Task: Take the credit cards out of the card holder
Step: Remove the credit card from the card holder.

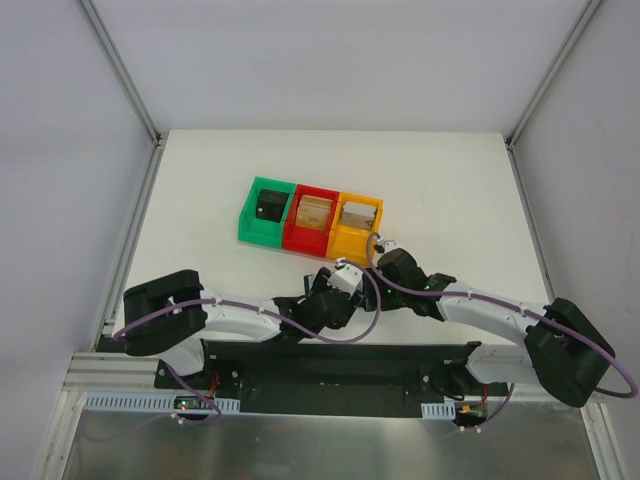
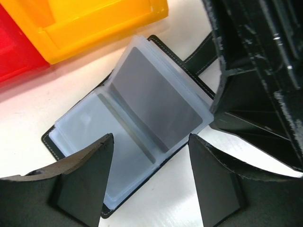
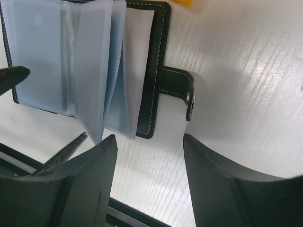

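I am hovering the left gripper (image 2: 150,139) and right gripper (image 3: 149,139), both wide and empty, over the card holder (image 2: 94,125) lying open beside the yellow bin (image 2: 104,23). Next, I reckon, means pinching the grey card (image 2: 151,101) from its sleeve.

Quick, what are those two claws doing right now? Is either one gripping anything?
Left gripper: open, holding nothing, over the open card holder.
Right gripper: open, holding nothing, beside the clasp strap.
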